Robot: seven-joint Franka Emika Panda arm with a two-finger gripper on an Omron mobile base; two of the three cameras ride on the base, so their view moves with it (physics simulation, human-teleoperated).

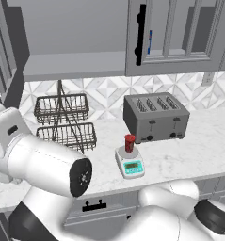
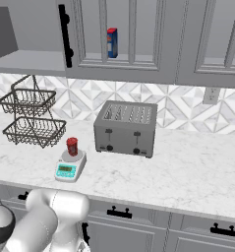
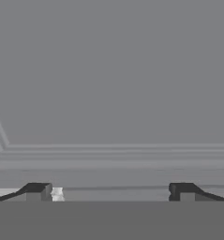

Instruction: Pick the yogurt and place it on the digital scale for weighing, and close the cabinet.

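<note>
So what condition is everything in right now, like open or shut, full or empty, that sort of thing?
yogurt: upright on the scale's plate.
digital scale: on the counter, carrying the yogurt.
cabinet: left part open, door swung out at the left edge.
toaster: slots empty.
wire basket rack: both tiers empty.
red-and-blue box: upright behind the glass door.
pincer: open, holding nothing, facing a grey panelled surface.

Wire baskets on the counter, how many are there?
2, stacked on one dark wire stand at the counter's left end: the upper wire basket and the lower wire basket, left of the grey toaster.
</note>
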